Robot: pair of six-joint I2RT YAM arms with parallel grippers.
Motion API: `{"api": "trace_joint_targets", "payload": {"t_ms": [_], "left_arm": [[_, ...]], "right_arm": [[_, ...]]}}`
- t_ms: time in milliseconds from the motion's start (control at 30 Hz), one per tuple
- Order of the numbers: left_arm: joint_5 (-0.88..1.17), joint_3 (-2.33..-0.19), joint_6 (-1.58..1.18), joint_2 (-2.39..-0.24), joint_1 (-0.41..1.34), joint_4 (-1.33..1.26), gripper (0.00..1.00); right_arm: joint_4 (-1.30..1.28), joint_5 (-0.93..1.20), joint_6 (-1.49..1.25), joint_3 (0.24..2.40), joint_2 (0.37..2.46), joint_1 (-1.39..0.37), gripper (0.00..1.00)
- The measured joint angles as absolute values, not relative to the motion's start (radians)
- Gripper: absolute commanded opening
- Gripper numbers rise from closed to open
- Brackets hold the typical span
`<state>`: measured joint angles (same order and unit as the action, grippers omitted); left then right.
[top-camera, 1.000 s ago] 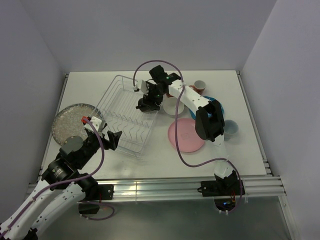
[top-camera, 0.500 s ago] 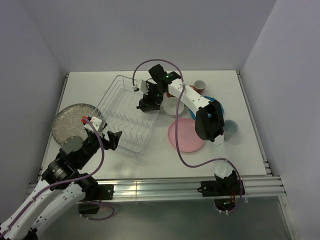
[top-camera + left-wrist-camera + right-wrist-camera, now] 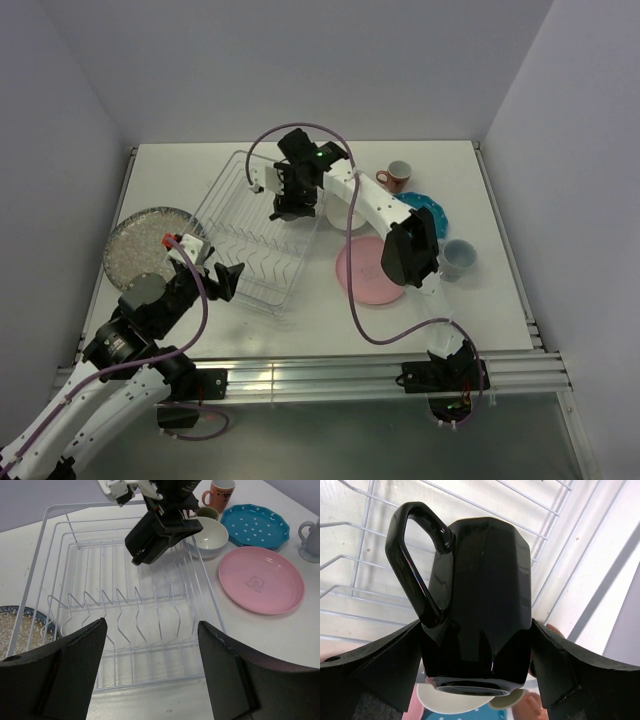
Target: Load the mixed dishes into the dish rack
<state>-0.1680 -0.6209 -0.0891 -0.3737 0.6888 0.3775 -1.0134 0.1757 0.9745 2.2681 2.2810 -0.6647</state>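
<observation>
The wire dish rack point(image 3: 216, 186) lies left of the table's centre. My right gripper point(image 3: 285, 207) hangs over its far right part, shut on a black mug point(image 3: 480, 590) held base toward the wrist, handle at the left. The mug hangs above the rack's wires point(image 3: 350, 587). My left gripper point(image 3: 152, 645) stands open and empty at the rack's near edge point(image 3: 150, 680). On the table right of the rack sit a white bowl point(image 3: 207, 537), a pink plate point(image 3: 261, 579) and a teal dotted plate point(image 3: 255, 526).
A grey speckled plate point(image 3: 140, 245) lies left of the rack. A pink mug point(image 3: 397, 176) stands at the back right, a grey-beige mug point(image 3: 207, 513) behind the bowl, and a pale blue mug point(image 3: 458, 258) right of the pink plate.
My right gripper has lifted the black mug a little higher over the rack. The left arm has not moved.
</observation>
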Motion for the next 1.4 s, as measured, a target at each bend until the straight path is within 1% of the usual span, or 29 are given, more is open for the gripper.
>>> {"api": "trace_joint_targets", "payload": {"t_ms": [300, 500, 700, 1133, 1400], "left_arm": [[-0.154, -0.615, -0.088, -0.368, 0.689, 0.371, 0.80], [-0.150, -0.612, -0.086, -0.367, 0.689, 0.368, 0.80], [-0.144, -0.610, -0.086, -0.355, 0.689, 0.363, 0.81], [-0.135, -0.609, -0.085, -0.340, 0.689, 0.363, 0.81], [-0.134, -0.609, -0.085, -0.335, 0.689, 0.363, 0.81]], "right_arm": [[-1.102, 0.030, 1.117, 2.307, 2.326, -0.738, 0.60], [-1.143, -0.066, 1.195, 2.365, 2.373, -0.764, 0.63], [-1.164, -0.139, 1.277, 2.384, 2.379, -0.766, 0.63], [-1.212, -0.187, 1.327, 2.405, 2.379, -0.773, 0.64], [-1.210, -0.187, 1.329, 2.405, 2.387, -0.779, 0.70]]}}
